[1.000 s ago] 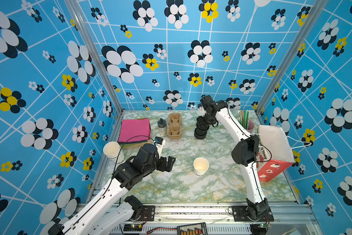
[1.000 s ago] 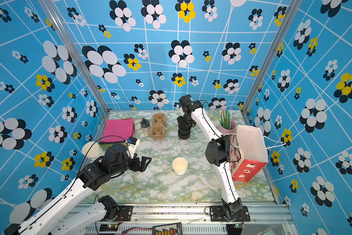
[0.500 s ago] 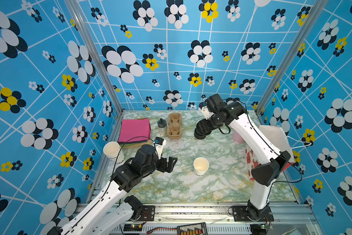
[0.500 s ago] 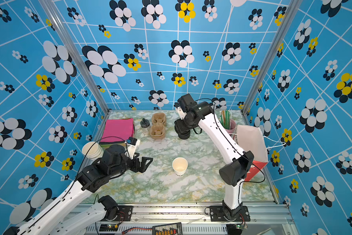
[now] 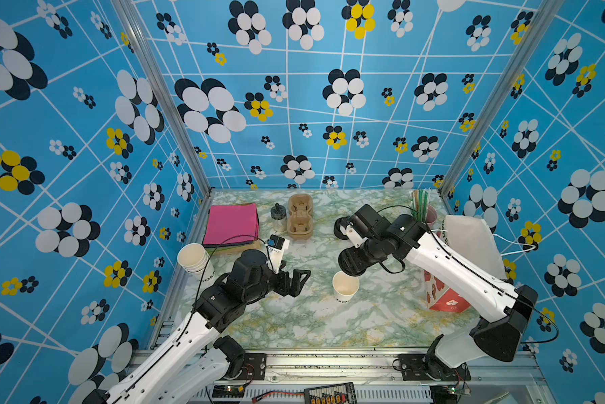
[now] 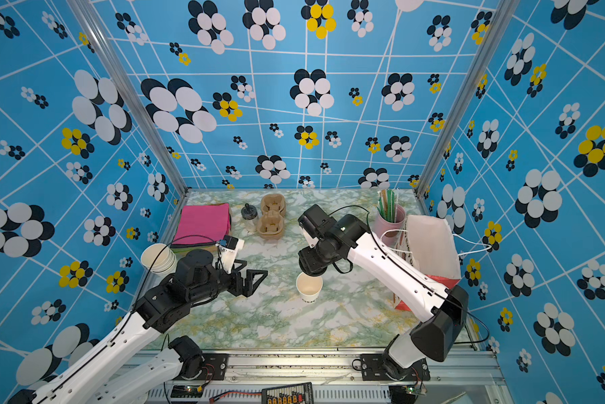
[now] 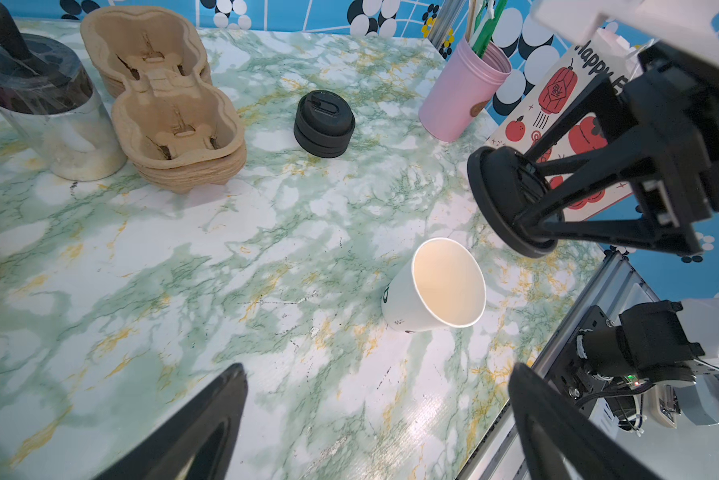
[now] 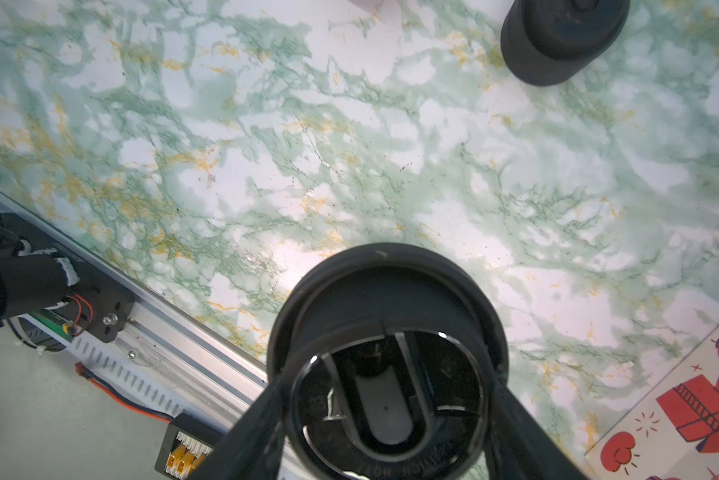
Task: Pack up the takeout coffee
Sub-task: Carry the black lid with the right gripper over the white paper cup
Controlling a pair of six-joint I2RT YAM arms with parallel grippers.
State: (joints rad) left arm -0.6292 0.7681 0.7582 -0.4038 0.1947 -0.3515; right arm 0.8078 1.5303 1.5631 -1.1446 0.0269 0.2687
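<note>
Top views: a white paper cup (image 5: 345, 287), lidless and upright, stands near the middle of the green-veined, marble-look surface (image 5: 311, 325), dark lettering low on its side. The right gripper (image 5: 355, 262) hangs at the cup's far rim, clamped on a round black plastic sip lid (image 5: 350, 268). The left gripper (image 5: 294, 280), jaws spread wide and empty, hovers to the cup's left, apart from it.

Left wrist view: the cup (image 7: 436, 286) shows a smooth cream interior and a thin rolled rim. Above and clear of it, the lid (image 7: 495, 191) is tilted, pinched at its edges between the right gripper's (image 7: 524, 199) black truss-shaped fingers. Farther back sit a squat stack of lids (image 7: 323, 124), nested moulded-pulp cup carriers (image 7: 171, 104), a pink tumbler (image 7: 461, 95) and a printed paper bag (image 7: 557, 85).

Right wrist view: the lid's glossy top (image 8: 387, 345), with its raised ring and oblong sip recess, fills the foreground, gripped at opposite edges over the surface's front edge.
</note>
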